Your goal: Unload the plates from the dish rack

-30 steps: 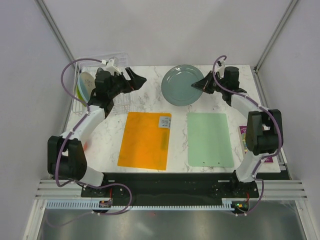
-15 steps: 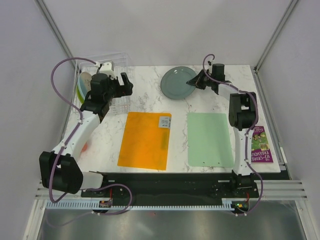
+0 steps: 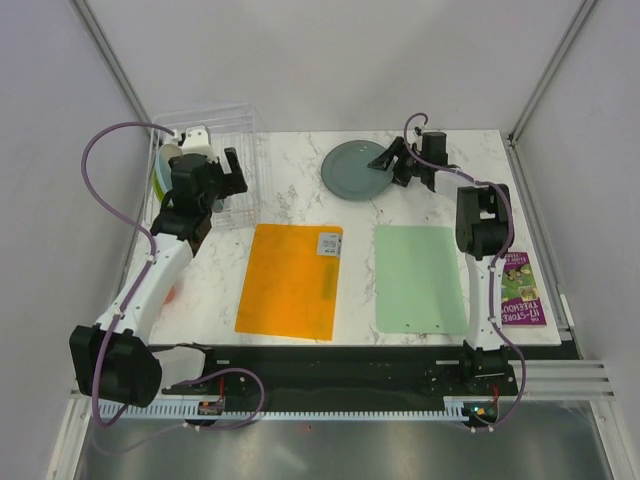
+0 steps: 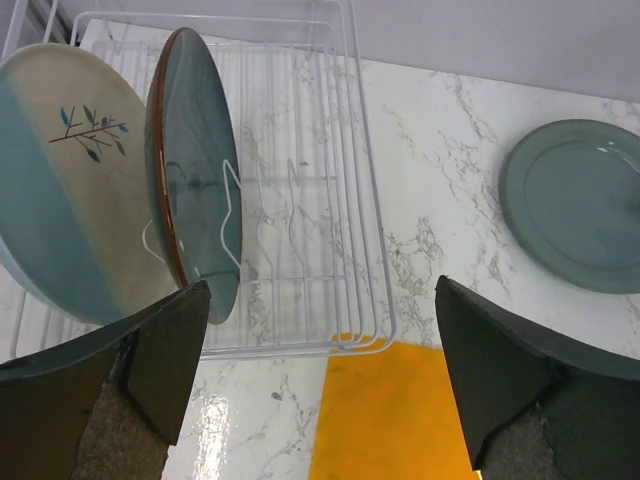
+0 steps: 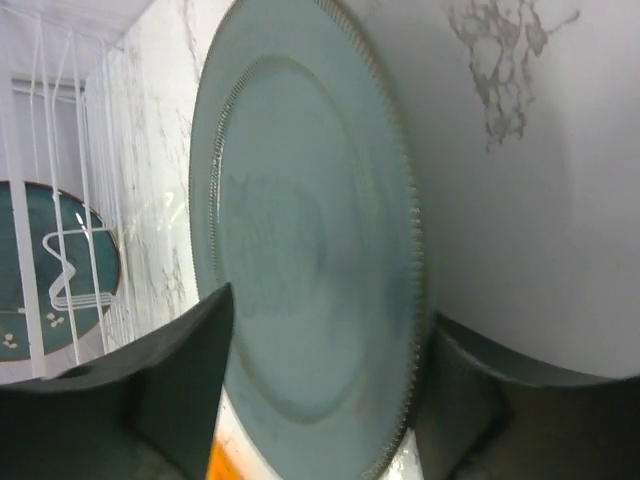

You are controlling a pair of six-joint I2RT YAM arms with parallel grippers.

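Left wrist view: left claw (image 4: 320, 300) gapes wide, empty, above the dish rack (image 4: 365, 200), where we see a dark blue-grey plate (image 4: 195, 180) and a blue-and-cream plate (image 4: 70, 170) standing on edge. We judge them stiff, glazed, slippery, breakable; pinch the top rim. Right claw (image 5: 330, 310) is spread wide over the grey-green plate (image 5: 300, 230), flat on the worktop (image 5: 520, 150).

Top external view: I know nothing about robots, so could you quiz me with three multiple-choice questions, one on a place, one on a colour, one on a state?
1. The grey-green plate lies: A on a shelf; B on the marble table; C in a sink.
2. The mat nearer the dish rack is: A orange; B red; C black.
3. The cream-and-blue plate and the dark plate in the rack are: A stacked flat; B standing on edge; C broken.

1 B: it rests flat on marble.
2 A: it is plainly orange.
3 B: the left wrist view shows both upright in the wires.
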